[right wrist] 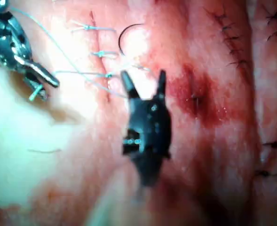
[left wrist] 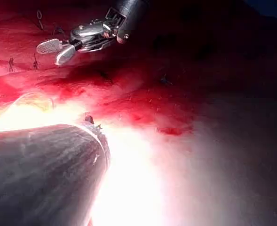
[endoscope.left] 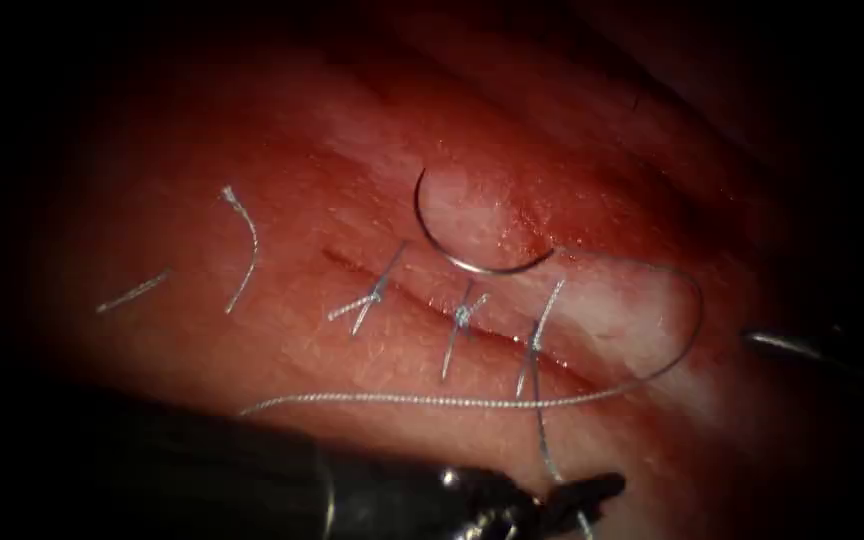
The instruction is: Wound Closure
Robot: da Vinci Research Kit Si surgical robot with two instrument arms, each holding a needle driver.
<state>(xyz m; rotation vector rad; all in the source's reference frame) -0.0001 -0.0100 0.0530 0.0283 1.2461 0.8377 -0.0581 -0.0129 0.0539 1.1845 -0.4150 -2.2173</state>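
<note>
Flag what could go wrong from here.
The needle lies loose on the tissue, upper right of the cut, in neither gripper; a tug on its thread could drag it. That thread crosses the stitch tails and may snag. The right gripper, open and empty, hovers near the stitches; the left gripper sits by a stitch tail.

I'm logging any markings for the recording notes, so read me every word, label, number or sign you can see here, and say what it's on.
None: no readable word, label, number or sign stands on anything here.
Left tool: bare dark metal, holding the thread.
Right tool: plain dark body, fingers open, holding nothing.
Needle: unmarked, lying free on the tissue above the cut.
</note>
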